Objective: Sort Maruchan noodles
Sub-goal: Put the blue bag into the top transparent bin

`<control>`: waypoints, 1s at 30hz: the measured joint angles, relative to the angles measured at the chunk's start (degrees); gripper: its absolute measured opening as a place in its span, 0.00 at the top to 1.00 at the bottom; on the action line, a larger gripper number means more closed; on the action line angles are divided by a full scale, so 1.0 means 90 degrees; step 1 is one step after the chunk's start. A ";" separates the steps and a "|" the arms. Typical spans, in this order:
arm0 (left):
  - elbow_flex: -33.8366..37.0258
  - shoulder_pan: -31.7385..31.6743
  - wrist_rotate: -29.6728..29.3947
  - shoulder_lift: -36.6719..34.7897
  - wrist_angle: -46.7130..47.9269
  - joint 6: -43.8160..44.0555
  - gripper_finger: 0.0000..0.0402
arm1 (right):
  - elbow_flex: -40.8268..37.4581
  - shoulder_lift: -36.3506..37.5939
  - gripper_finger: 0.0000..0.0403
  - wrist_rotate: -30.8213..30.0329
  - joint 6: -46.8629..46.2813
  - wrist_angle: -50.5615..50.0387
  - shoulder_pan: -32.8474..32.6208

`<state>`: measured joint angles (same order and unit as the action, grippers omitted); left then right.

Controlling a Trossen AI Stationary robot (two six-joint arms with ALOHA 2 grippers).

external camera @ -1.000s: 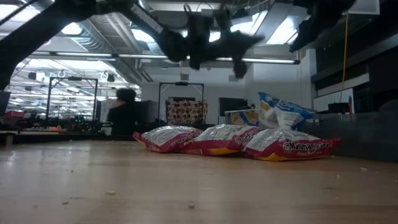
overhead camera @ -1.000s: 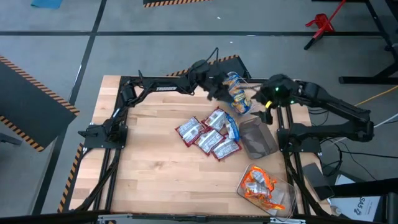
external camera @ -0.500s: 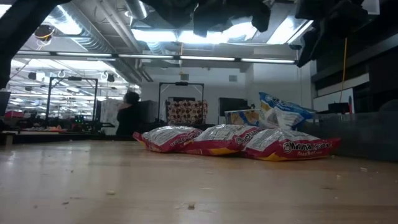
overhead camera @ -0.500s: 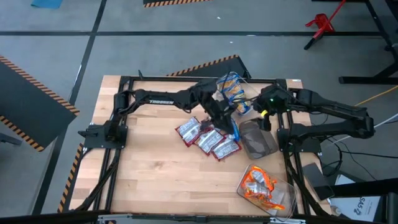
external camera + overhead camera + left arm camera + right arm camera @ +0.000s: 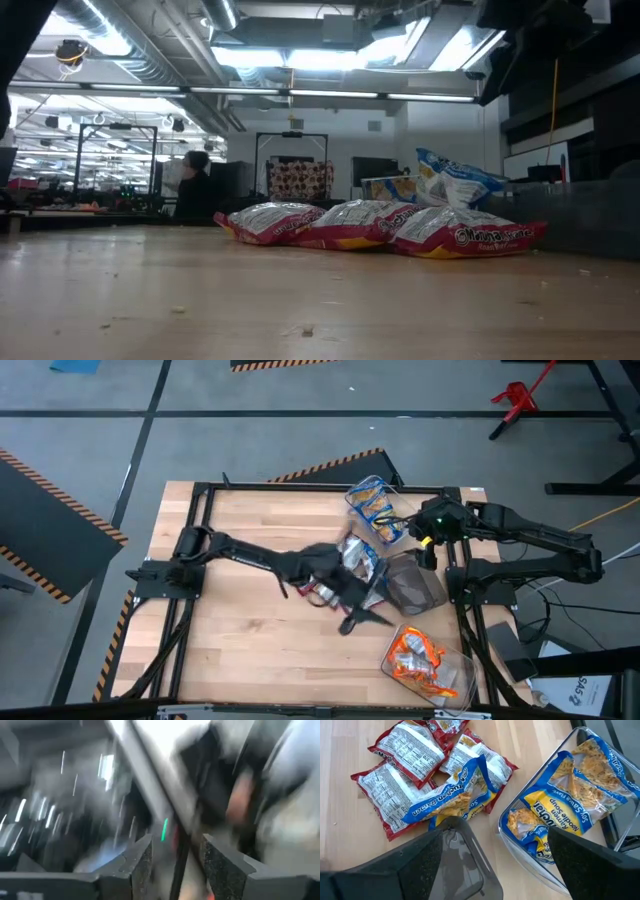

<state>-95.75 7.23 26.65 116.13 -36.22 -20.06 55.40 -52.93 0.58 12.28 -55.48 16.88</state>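
Right wrist view gives the cleanest count: four red packets point(image 5: 405, 785) lying flat on the wooden table point(image 5: 350, 855), with one blue-and-yellow packet point(image 5: 452, 802) draped over them. Another two or so blue-and-yellow packets point(image 5: 572, 802) sit in a clear tub point(image 5: 520, 852), hard to separate. From overhead there's also a second clear tub point(image 5: 455, 660) near the front right corner with a bunch of orange packets point(image 5: 417, 658), can't count those. A dark grey tub point(image 5: 413, 582) sits between the two.

The left gripper point(image 5: 175, 865) is high over the red pile, fingers apart with nothing between them. The right gripper point(image 5: 430, 540) hangs just beside the tub of blue ones, fingers spread wide.

Packets are all shiny, crinkly plastic with white print.
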 joint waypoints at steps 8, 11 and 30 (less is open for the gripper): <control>0.0004 -0.0410 -0.4274 -0.0101 0.3997 -0.2335 0.58 | 0.0000 0.0000 0.15 -0.0019 -0.0001 -0.0039 0.0000; 0.0002 -0.0795 -0.3825 -0.0099 0.4770 -0.2030 0.58 | 0.0000 0.0000 0.15 -0.0056 -0.0001 -0.0039 0.0000; 0.0005 -0.1946 -0.1795 0.0316 0.5423 -0.2908 0.58 | 0.0000 -0.0005 0.15 -0.0051 0.0021 0.0053 0.0000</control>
<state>-95.71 -10.28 10.50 118.97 12.58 -46.23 55.40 -52.97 0.12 12.47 -55.00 16.88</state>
